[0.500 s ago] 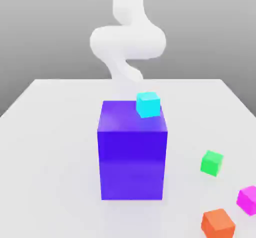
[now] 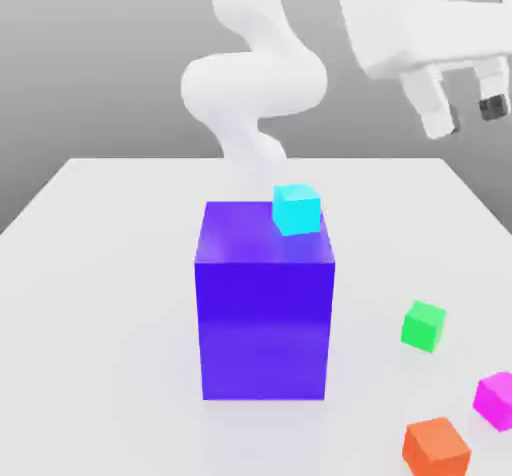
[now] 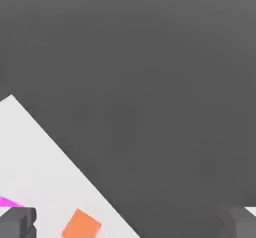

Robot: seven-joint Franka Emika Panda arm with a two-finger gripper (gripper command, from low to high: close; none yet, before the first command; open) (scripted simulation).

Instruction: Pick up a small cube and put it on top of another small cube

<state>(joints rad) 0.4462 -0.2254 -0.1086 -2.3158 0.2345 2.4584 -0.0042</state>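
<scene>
A small cyan cube [image 2: 297, 209] rests on the top rear corner of a large blue block [image 2: 265, 300]. On the table at the exterior view's right lie a small green cube [image 2: 424, 326], a magenta cube [image 2: 495, 400] and an orange cube [image 2: 436, 447]. My gripper [image 2: 463, 114] hangs high above the table's right side, open, with nothing between its fingers. In the hand view the orange cube [image 3: 81, 225] and a sliver of the magenta cube [image 3: 9, 201] show near one fingertip [image 3: 17, 222].
The white table [image 2: 100, 294] spreads around the blue block, with bare surface on the exterior view's left. The white arm [image 2: 250, 84] rises behind the block. The table's edge [image 3: 60, 152] runs diagonally through the hand view.
The hand has come into the exterior view at the upper right, high above the small cubes. The cubes and the blue block have not moved.
</scene>
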